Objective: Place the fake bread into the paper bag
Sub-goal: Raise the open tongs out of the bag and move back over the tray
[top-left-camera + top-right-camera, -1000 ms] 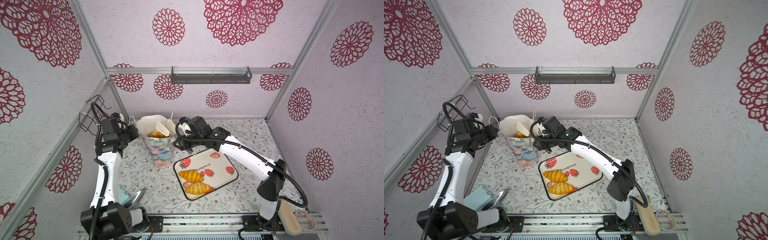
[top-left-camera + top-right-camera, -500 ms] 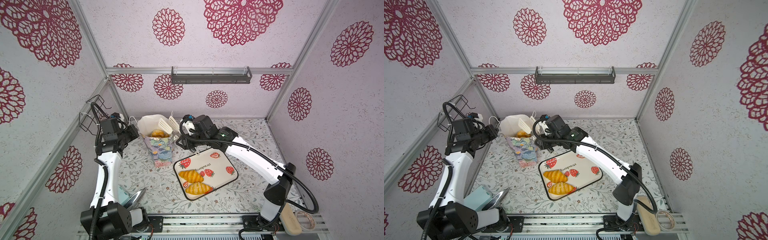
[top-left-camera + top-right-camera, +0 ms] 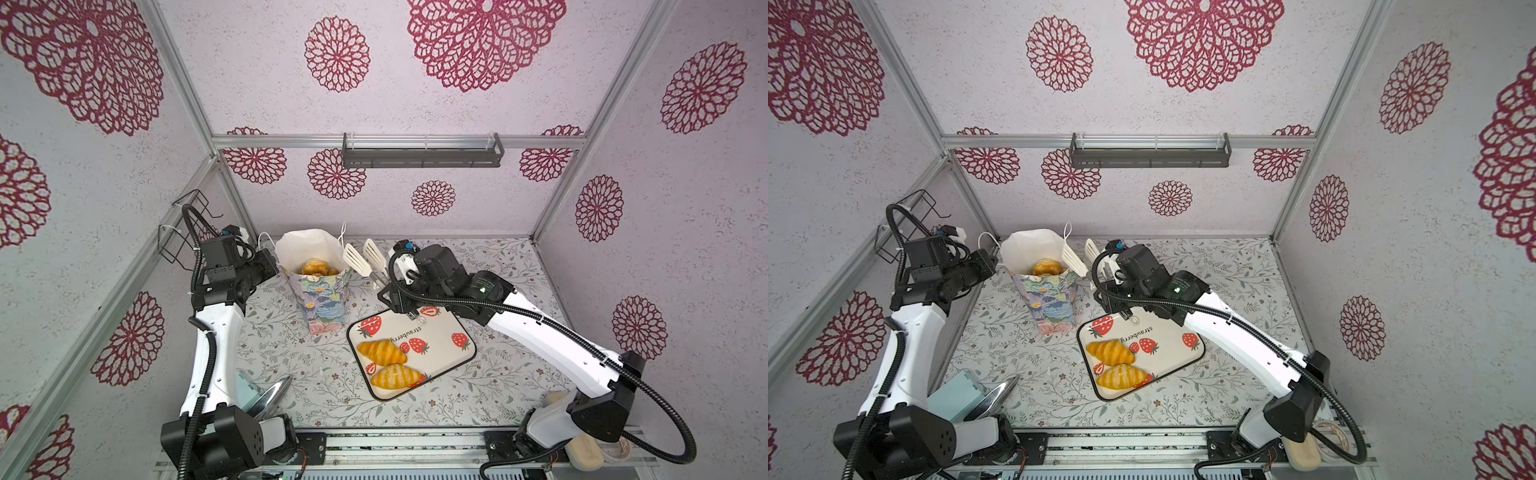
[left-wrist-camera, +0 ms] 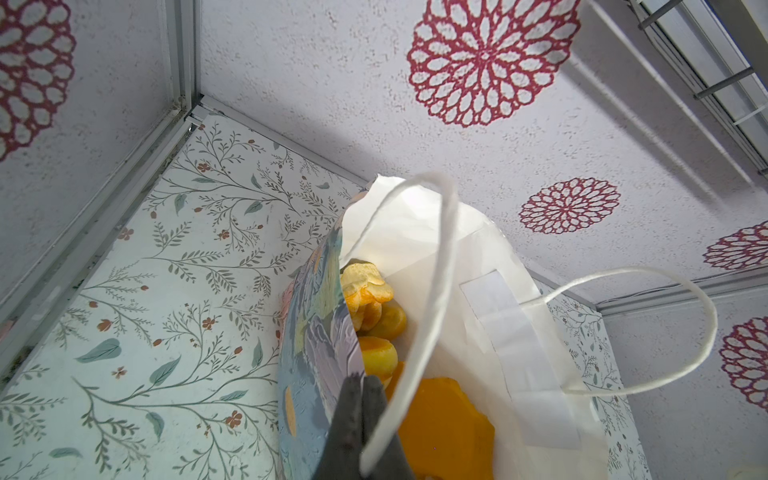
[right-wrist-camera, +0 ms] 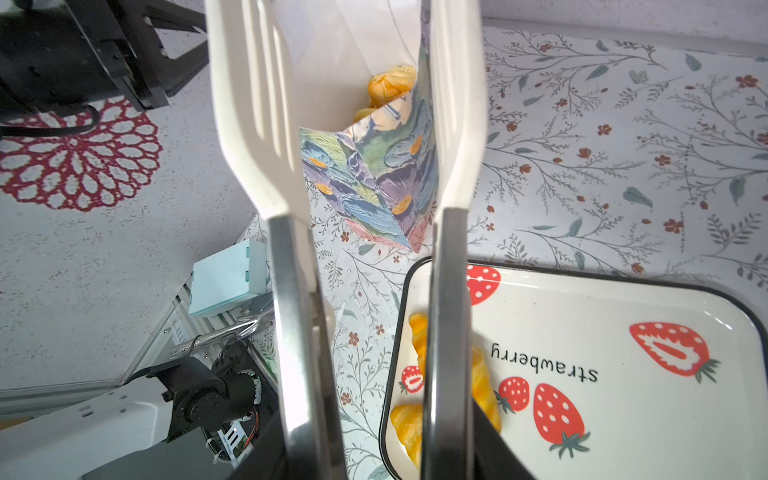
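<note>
The paper bag (image 3: 324, 299) (image 3: 1050, 303) stands upright at the back left, with fake bread (image 3: 316, 267) (image 4: 370, 299) inside. My left gripper (image 4: 360, 380) (image 3: 270, 266) is shut on the bag's rim (image 4: 332, 291), beside a white cord handle. Two croissants (image 3: 381, 351) (image 3: 395, 376) lie on the strawberry tray (image 3: 440, 336). My right gripper (image 5: 374, 449), part open, holds white-bladed tongs (image 3: 365, 259) (image 5: 257, 124). The tongs' blades stand apart and empty, just right of the bag's mouth. The bag (image 5: 374, 166) shows between the blades.
A teal box (image 3: 955, 399) and a shiny metal utensil (image 3: 270, 392) lie at the front left by the left arm's base. A wire rack (image 3: 183, 232) hangs on the left wall. A dark shelf (image 3: 422, 151) is on the back wall.
My right arm has drawn the empty tongs rightward, away from over the bag's mouth. The left gripper still holds the bag's rim in the same place.
</note>
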